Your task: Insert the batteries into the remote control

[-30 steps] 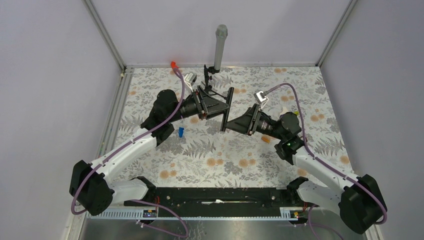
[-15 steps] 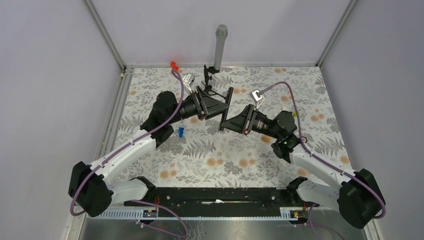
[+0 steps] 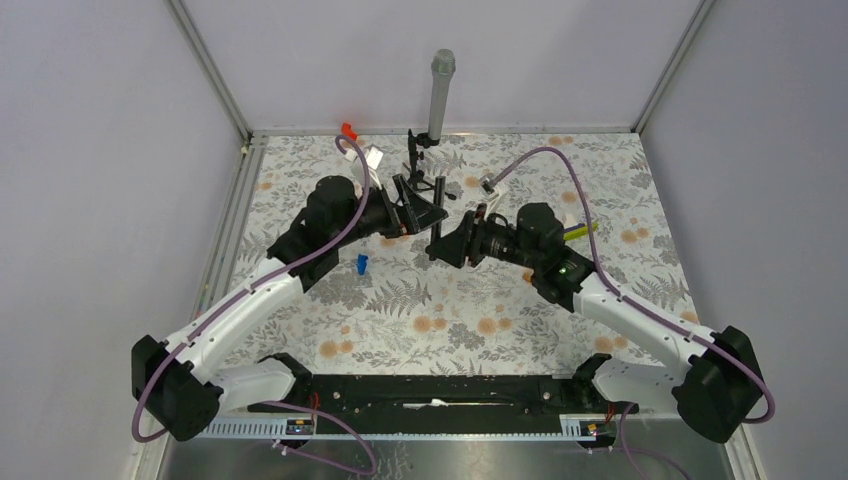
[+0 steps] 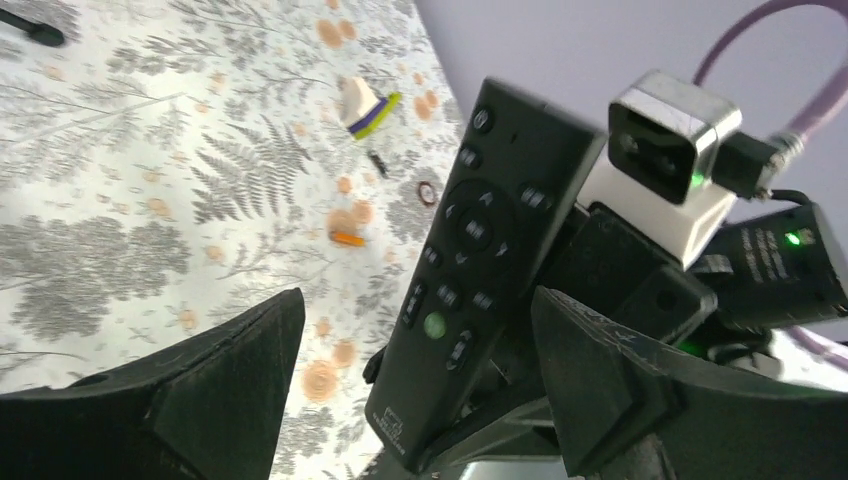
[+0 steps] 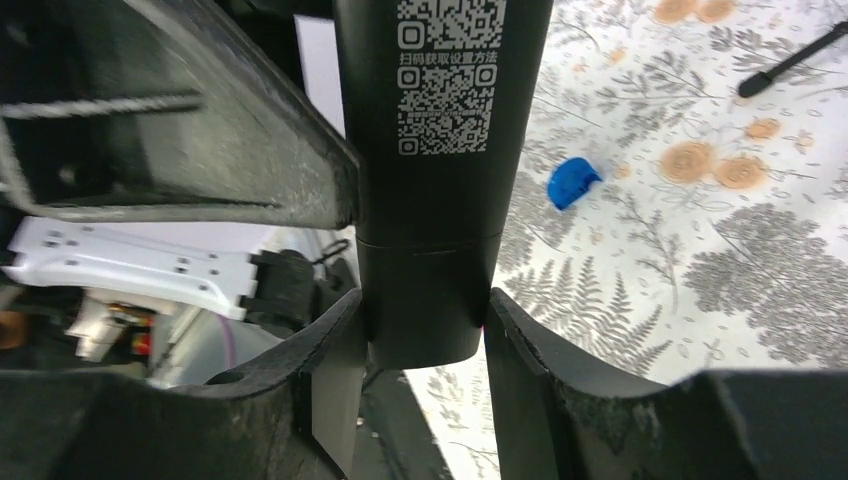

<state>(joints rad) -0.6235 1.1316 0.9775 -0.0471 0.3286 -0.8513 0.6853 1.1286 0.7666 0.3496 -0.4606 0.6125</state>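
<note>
The left pincer (image 4: 415, 300) gapes wide, clear of the remote control (image 4: 470, 250) on both sides. The bar hangs above the table (image 4: 120, 150), its button face toward the left wrist and its long axis crossing both gaps. The right pincer (image 5: 425, 320) clamps its lower end. Its back shows a QR code (image 5: 447, 28) over "扫码获取设置方法". An orange battery (image 4: 347, 238) lies on the table beyond, seemingly nearer the right arm

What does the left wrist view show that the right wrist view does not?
Only left wrist: the button face of the remote control, one orange battery on the table, the left fingers spread wide. Only right wrist: the remote's back with a QR code, the right fingers clamped on its end, a small blue piece. Both: the remote control and the flowered table.
</note>
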